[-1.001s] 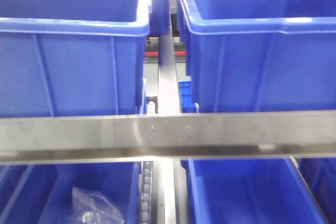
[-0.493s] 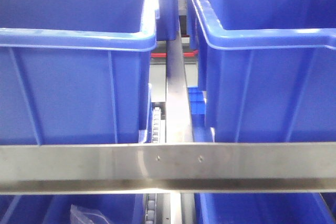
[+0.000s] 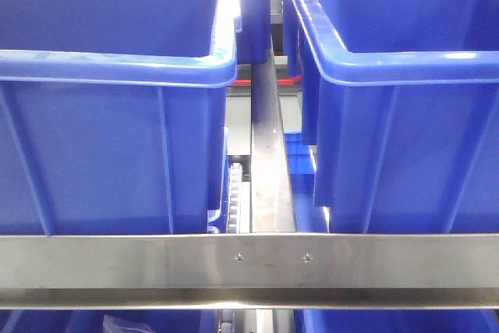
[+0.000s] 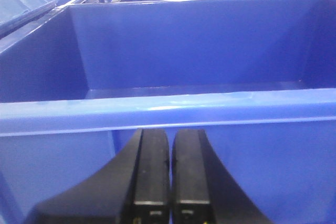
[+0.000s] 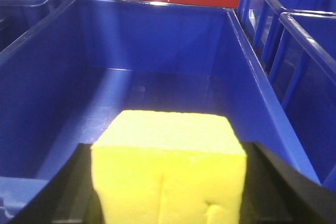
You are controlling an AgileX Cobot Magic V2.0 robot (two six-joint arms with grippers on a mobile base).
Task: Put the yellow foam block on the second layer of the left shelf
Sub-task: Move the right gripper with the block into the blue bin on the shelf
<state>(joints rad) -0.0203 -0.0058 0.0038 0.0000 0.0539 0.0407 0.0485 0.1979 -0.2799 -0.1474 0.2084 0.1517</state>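
Right gripper carrying block at bin mouth.

I see the left gripper (image 4: pixel 169 182) pressed together, empty, facing a blue bin (image 4: pixel 157 108) wall at 12 o'clock. My right gripper (image 5: pixel 168 182) pinches the yellow foam block (image 5: pixel 170 166) over the near rim of an open blue tote (image 5: pixel 47 98).

Yellow foam block (image 5: pixel 169 166); blue bins (image 3: pixel 117 115); black jaws.

A warehouse or stockroom: blue plastic bins (image 3: pixel 117 115) on steel roller shelving (image 3: pixel 249 267) (several rows deep).
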